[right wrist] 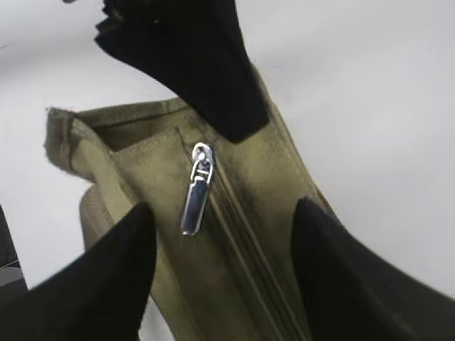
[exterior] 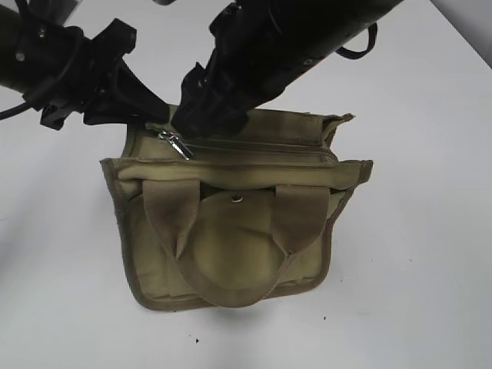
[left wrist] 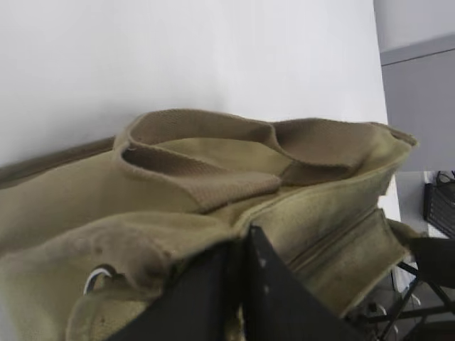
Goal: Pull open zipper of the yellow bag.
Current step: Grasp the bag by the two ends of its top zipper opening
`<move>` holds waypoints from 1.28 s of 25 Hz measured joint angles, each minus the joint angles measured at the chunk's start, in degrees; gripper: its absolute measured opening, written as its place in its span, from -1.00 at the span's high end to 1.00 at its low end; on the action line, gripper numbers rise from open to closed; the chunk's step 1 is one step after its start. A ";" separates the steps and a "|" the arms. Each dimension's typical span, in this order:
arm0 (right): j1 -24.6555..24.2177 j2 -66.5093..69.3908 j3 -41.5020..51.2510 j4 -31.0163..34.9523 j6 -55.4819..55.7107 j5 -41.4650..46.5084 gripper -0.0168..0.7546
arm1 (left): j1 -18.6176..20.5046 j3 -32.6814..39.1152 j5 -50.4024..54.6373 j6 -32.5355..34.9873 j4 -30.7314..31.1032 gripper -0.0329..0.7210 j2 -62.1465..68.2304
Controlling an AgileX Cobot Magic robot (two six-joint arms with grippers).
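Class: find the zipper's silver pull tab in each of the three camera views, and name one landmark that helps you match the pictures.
Exterior view: pull tab at the left end of the yellow bag's top panel.
Left wrist view: not clearly visible.
Right wrist view: pull tab centre, between the open right tool's fingers.
Shared landmark: the zipper line.

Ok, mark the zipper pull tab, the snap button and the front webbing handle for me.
zipper pull tab [right wrist: 195, 202], right wrist view, middle of the silver tab.
snap button [exterior: 237, 199], exterior view, centre of the button.
front webbing handle [exterior: 223, 292], exterior view, bottom of the loop.
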 joint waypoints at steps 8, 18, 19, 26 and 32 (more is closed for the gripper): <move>0.23 5.21 -2.28 0.01 -0.38 -1.34 -0.14 | -0.71 -1.35 2.42 0.14 0.06 0.89 0.00; 0.29 6.36 -2.34 0.97 -0.80 -1.88 -0.14 | -0.71 -1.35 2.42 0.14 0.06 0.89 0.00; 0.37 6.67 -2.40 1.16 -0.83 -1.88 -0.14 | -0.71 -1.35 2.42 0.14 0.06 0.89 0.00; 2.35 8.95 -2.67 -0.78 -0.71 -2.83 -0.13 | -0.71 -1.35 2.42 0.14 0.85 0.90 0.00; 2.47 9.59 -2.77 -6.69 3.33 -3.10 0.30 | -0.71 -1.35 2.32 0.14 1.06 0.90 0.05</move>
